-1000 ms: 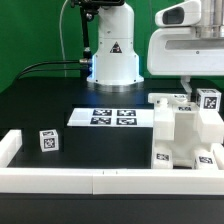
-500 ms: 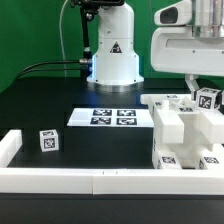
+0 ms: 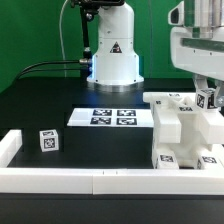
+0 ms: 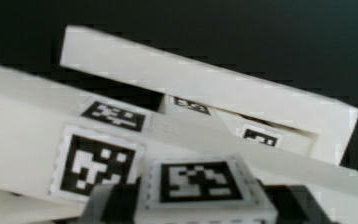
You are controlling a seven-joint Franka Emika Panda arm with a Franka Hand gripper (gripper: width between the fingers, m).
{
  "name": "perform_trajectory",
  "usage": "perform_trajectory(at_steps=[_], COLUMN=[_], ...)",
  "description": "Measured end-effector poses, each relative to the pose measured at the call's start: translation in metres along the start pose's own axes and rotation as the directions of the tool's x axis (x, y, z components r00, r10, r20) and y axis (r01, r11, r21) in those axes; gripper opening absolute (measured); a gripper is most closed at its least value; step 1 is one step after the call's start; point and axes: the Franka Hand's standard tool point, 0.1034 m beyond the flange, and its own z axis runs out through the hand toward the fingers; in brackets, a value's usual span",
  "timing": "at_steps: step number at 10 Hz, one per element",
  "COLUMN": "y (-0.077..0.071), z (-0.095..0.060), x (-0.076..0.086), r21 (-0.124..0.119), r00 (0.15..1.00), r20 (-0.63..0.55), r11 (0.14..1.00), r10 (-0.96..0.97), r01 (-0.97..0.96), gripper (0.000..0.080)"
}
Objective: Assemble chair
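hand [image 3: 207, 84]: fingertips near chair parts [image 3: 183, 130] | grip state: closed on a small tagged cube | arm cropped at frame edge

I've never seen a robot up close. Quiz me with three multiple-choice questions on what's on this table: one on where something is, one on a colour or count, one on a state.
1. Where is the small loose cube?
A. alone at the exterior view's left
B. on the marker board
C. on top of the chair parts

2. What colour is the table?
A. white
B. black
C. green

3. How does the marker board lie?
A. propped upright
B. flat on the table
C. held in the air

Answers: 1 A, it sits apart from the chair parts near the white rail. 2 B, the bare surface is black. 3 B, it lies flat with its tags facing up.
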Motion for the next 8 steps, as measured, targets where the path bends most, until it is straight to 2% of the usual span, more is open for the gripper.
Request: perform_trajectory(at_steps=[2,3,6,8], y=[-0.0004,-0.0025,-0.0018,-0.0017], z=[0.0006,0.001,0.0024,0.0027], x=[0.0008,0.0033,0.0023,0.0025], r21=[0.003,0.016,0.006,0.003], r00=[0.994,0.978,0.894,0.871], r20=[0.008,0.028,0.055,0.055], r11=[0.994,0.978,0.895,0.872], r10=[0.108,0.207,0.445,0.489], r01=[-0.108,-0.208,-0.446,-0.49], gripper=[0.0278,0.0278,0.0277,0.0276])
